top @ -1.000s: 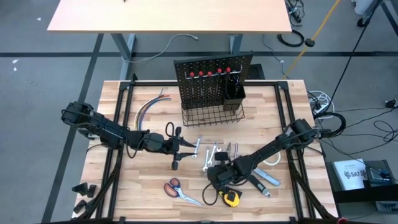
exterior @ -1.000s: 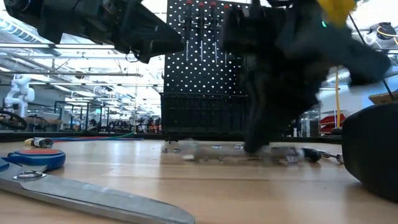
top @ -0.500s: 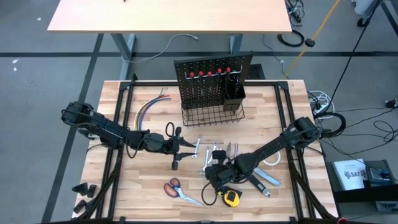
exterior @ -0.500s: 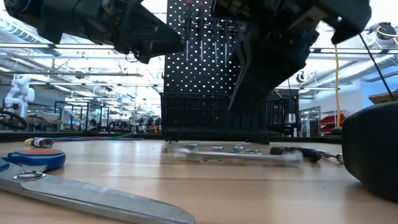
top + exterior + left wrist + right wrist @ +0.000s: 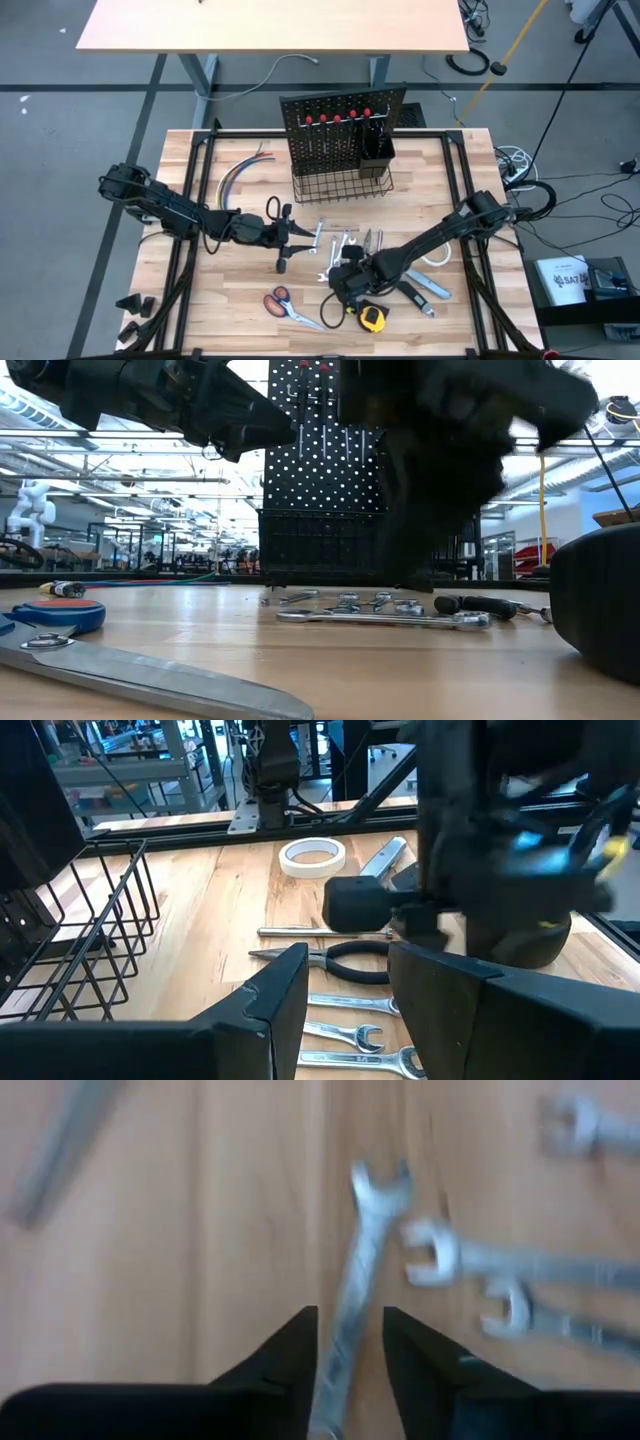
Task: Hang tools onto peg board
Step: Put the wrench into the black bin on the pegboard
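Overhead, table-level and two wrist views, all sharing wrenches point(image 5: 385, 618).

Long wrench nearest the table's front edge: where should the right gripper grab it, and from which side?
Grip the long wrench mid-shank, coming straight down from above. It lies flat on the table, its thin straight shank bare between the open-ended heads. The right gripper already straddles that shank, jaws apart. The neighbouring wrenches crowd one end.

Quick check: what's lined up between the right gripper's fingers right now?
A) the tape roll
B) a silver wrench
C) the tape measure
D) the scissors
B: the right wrist view shows a silver wrench lying on the table, its shaft running into the gap of the right gripper, whose fingers stand apart.
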